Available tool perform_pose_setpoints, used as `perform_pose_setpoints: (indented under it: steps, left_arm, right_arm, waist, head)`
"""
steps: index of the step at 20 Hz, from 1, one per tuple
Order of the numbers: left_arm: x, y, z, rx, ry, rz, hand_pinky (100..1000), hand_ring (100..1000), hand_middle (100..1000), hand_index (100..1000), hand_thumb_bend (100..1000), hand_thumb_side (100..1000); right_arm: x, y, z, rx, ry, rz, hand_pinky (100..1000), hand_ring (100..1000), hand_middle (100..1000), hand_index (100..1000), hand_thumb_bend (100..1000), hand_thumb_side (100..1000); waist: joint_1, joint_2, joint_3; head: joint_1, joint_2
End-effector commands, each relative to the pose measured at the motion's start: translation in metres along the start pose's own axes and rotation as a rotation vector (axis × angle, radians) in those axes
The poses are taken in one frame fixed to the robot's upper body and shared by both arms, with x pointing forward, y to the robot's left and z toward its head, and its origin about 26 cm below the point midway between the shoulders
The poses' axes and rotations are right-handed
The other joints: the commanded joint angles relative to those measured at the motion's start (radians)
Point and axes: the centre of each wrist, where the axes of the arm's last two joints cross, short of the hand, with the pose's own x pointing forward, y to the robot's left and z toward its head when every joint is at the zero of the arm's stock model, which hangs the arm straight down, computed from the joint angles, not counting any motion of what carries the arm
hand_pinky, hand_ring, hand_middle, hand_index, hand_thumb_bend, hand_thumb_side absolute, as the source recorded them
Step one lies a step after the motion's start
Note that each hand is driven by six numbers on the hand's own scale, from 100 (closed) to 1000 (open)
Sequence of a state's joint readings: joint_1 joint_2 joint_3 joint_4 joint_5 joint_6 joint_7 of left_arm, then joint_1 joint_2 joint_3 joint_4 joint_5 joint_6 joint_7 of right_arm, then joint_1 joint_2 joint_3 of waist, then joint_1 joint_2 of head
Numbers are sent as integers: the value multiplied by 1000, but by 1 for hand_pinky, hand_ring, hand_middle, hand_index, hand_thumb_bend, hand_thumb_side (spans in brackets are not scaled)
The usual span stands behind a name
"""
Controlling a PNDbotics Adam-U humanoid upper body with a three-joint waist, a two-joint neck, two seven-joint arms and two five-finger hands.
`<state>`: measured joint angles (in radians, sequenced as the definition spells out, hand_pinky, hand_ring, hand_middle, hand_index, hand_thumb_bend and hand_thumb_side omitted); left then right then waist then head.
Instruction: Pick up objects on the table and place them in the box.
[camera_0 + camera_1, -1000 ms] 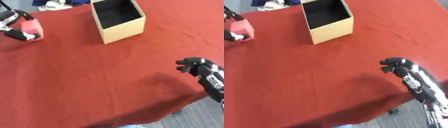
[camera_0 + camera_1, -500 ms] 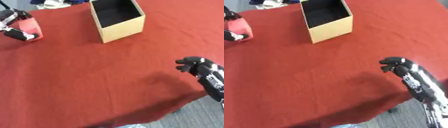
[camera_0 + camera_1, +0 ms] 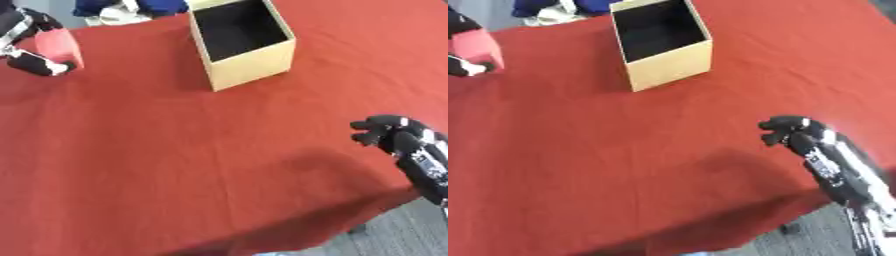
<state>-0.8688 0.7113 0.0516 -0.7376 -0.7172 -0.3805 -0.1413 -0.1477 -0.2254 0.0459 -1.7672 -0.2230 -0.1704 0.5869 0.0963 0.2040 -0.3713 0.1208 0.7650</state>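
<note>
Your left hand (image 3: 26,42) has its fingers curled round the pink block (image 3: 59,46) at far left, well apart from the open tan cardboard box (image 3: 242,42). Risk: clipping the box's near-left wall in transit. Right hand (image 3: 382,133): fingers curled, empty, near right above the red-clothed surface (image 3: 192,150).

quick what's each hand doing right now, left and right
Left hand: shut on a pink object, at the table's far left.
Right hand: fingers curled, holding nothing, above the red tablecloth near its right edge.
</note>
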Motion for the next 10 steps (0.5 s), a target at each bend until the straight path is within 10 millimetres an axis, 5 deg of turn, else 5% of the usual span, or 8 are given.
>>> perform_pose_setpoints:
  steps: [1,10]
  left_arm:
    - [8,27,-3,53,-57,-14,814,753,326,724,432,147]
    - [52,38,-24,84,-215,50,820,756,330,725,397,140]
  right_arm:
    - [3,-1,0,7,-4,0,842,879,566,821,100,635]
    - [1,2,0,19,0,-24,842,879,566,821,100,632]
  waist:
    - [-9,-28,7]
    - [-17,-59,6]
  head:
    - [14,5]
    - [142,5]
